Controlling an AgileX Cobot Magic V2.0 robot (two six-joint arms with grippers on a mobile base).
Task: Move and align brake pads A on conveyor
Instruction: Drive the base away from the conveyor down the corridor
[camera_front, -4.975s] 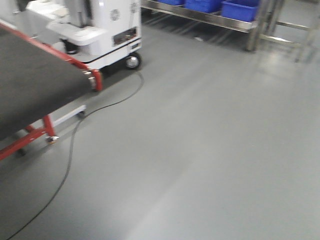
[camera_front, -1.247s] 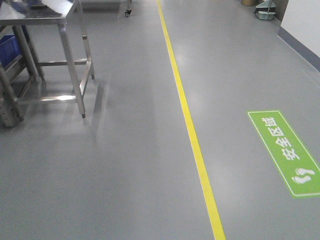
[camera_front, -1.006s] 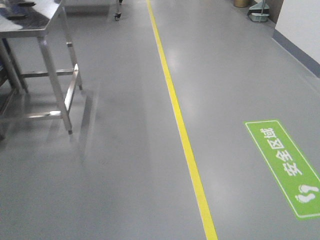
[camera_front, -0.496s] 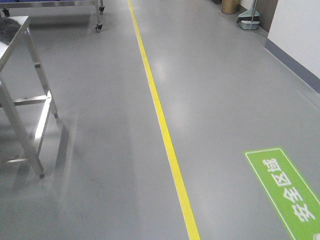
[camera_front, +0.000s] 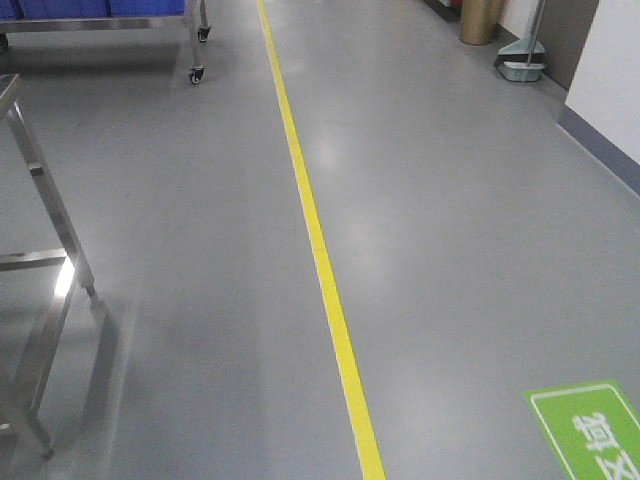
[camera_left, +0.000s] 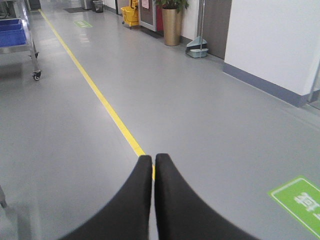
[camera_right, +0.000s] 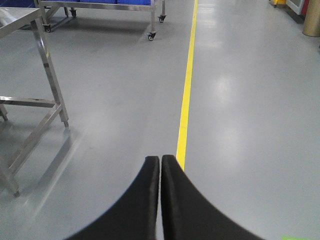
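Neither the brake pads A nor the conveyor falls within any of the three views; all show open workshop floor.

Left wrist view: the left pincer (camera_left: 153, 159) is pressed together, its two black fingers (camera_left: 132, 205) meeting along their length with nothing between them. It points down a glossy grey floor (camera_left: 200, 115). A yellow floor line (camera_left: 100, 97) runs from the fingertips away toward the upper left.

Right wrist view: the right pincer (camera_right: 160, 159) is likewise pressed together and holds nothing. The yellow line passes just to the right of its tips.

At left in this view stands a steel counter (camera_right: 17, 14) on bare legs with a low crossbar. Beyond it is a wheeled rack (camera_right: 100, 6) on casters.

Front view: the yellow line divides the floor lengthwise. A corner of a green floor sign (camera_front: 590, 430) with white characters lies at lower right, well apart from the line.

Blue bins (camera_left: 12, 32) sit on the rack at far left in the left wrist view. Along the white wall (camera_left: 270, 40) with its grey skirting stand a gold planter (camera_left: 171, 27) holding a green plant, a grey dustpan (camera_left: 197, 50) and a yellow mop bucket (camera_left: 130, 12).
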